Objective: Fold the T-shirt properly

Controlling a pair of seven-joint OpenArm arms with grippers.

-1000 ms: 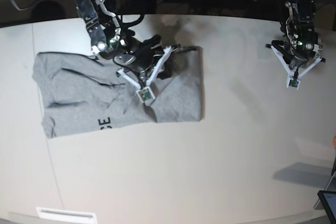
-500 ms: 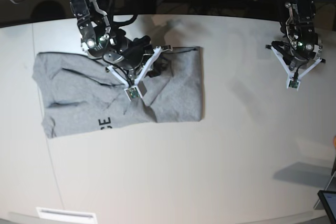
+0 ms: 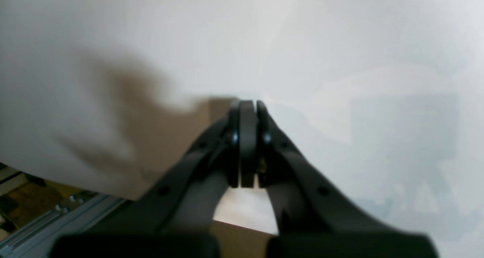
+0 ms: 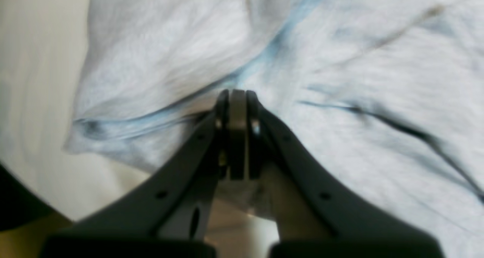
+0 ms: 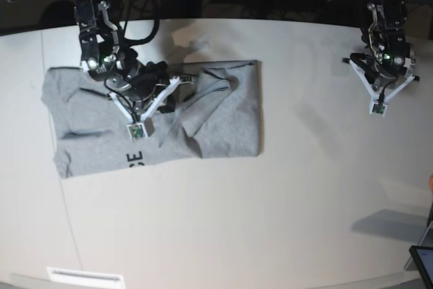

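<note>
Two arms: one over the shirt, one parked well apart over bare surface.
Shirt: grey T-shirt (image 5: 152,109) lying on the pale surface (image 5: 270,221), toward the left of the base view, partly folded, rumpled along its top edge and middle.
Shirt shape: roughly a wide rectangle; a flap of cloth doubled over near the centre, with loose creases running from it.
Right end effector: (image 5: 137,128) well above the middle of the shirt, jaws pressed together; in the wrist view (image 4: 236,99) tips at a ridge of fabric, no cloth visibly pinched between them.
Left end effector: (image 5: 379,105) hanging above bare surface near the far right, jaws fully together (image 3: 245,106), holding nothing.
Step in hand: judged mid-fold, with one side brought across and the right arm moving above the cloth without touching it.
Progress: judged around halfway; outline not yet a neat, compact packet.
Next move: likely calls for flattening the raised flap, then opening the jaws to take an edge or corner and carry it across; grip on thin cloth must catch both layers or only the top one, as intended.
Risk: bunching of soft fabric under a closed tip.
Writing: black block capitals at the lower left edge of the shirt (image 5: 135,159), mostly hidden; possibly "SE", not surely legible.
Brands: none readable.
</note>
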